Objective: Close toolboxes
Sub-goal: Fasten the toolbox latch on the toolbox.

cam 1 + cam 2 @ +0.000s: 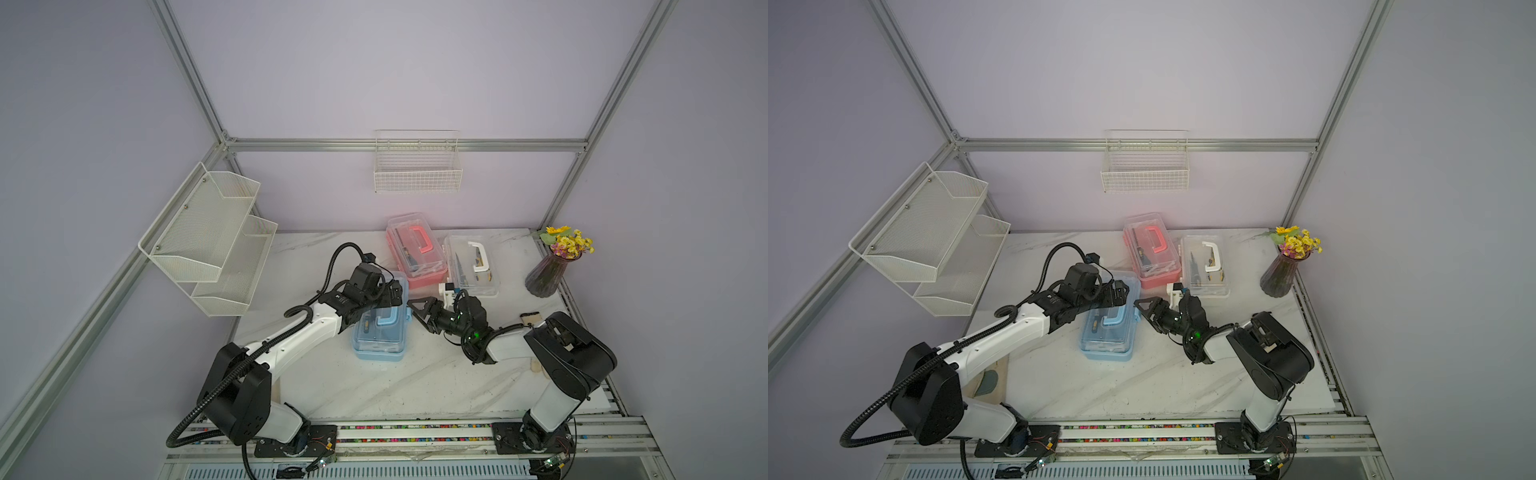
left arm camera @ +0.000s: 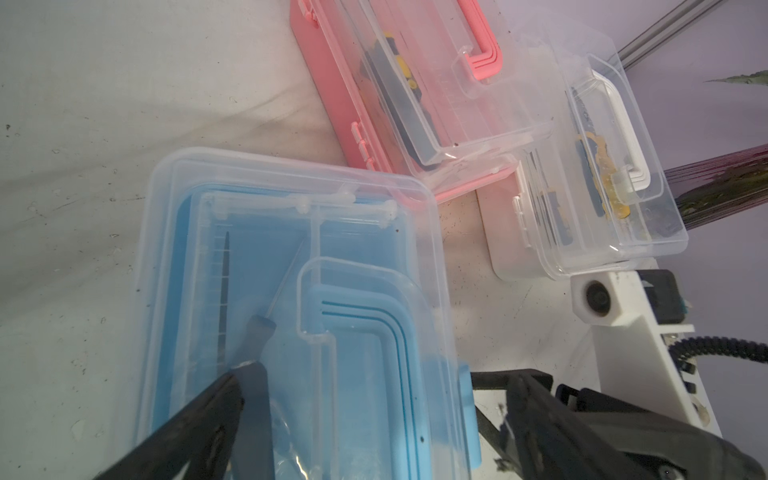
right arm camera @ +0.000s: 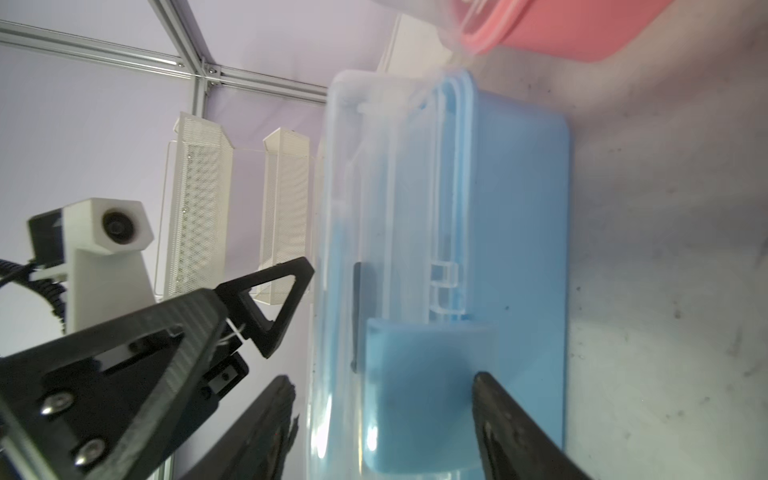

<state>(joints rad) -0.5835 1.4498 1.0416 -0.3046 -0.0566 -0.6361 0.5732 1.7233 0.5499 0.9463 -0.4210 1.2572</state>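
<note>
While the wide-open left gripper [image 1: 395, 296] hangs over its lid [image 2: 291, 174], the right gripper [image 3: 382, 378] sets parted jaws astride the latch [image 3: 432, 345] of the blue toolbox [image 1: 380, 332] at the centre of the table [image 1: 415, 386], likely light, slippery plastic best pinched squarely.

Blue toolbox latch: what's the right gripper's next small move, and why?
Probably squeeze the right gripper shut on the blue latch: its jaws straddle the latch, not yet clamped, the blue toolbox lid is down, and the open left gripper sits over it.
</note>
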